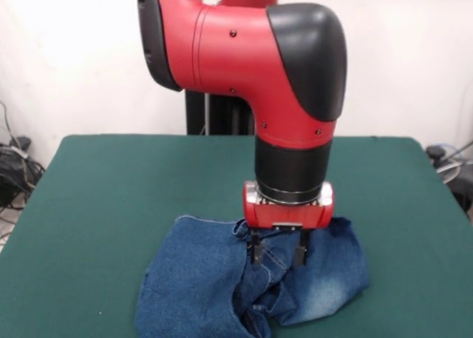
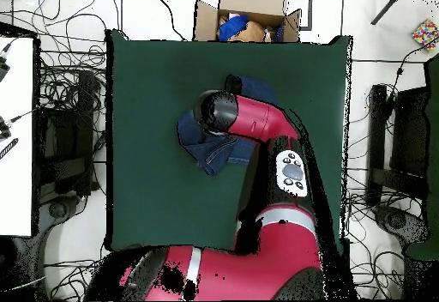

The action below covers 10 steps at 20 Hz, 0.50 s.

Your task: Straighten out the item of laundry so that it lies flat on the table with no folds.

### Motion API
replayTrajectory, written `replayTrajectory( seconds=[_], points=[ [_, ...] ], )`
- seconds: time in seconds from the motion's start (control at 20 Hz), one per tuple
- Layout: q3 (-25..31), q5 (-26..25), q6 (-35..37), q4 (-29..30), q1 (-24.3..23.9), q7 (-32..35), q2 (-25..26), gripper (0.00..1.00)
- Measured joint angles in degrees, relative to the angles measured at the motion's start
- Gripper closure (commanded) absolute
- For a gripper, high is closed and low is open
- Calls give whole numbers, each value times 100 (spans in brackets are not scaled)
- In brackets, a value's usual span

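The item of laundry (image 1: 199,279) is a pair of blue denim jeans, bunched with folds near the front edge of the green table (image 1: 111,183). My gripper (image 1: 278,255) hangs straight down over the heap's middle. It is open, with the two dark fingers (image 1: 255,251) spread apart and their tips a little above the cloth, a tan-stitched seam between them. From overhead, the arm hides the gripper and the middle of the jeans (image 2: 204,151); denim shows on both sides of the arm on the table (image 2: 146,101).
A cardboard box (image 2: 249,11) with blue and tan things in it stands just past the table's far edge in the overhead view. Cables lie on the floor around the table. A white surface (image 2: 17,135) is at the left.
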Motion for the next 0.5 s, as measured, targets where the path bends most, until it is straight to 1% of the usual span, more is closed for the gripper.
replayTrajectory(
  seconds=[0.5],
  points=[
    [2,1,0,-6,-38,0,143,0]
  ],
)
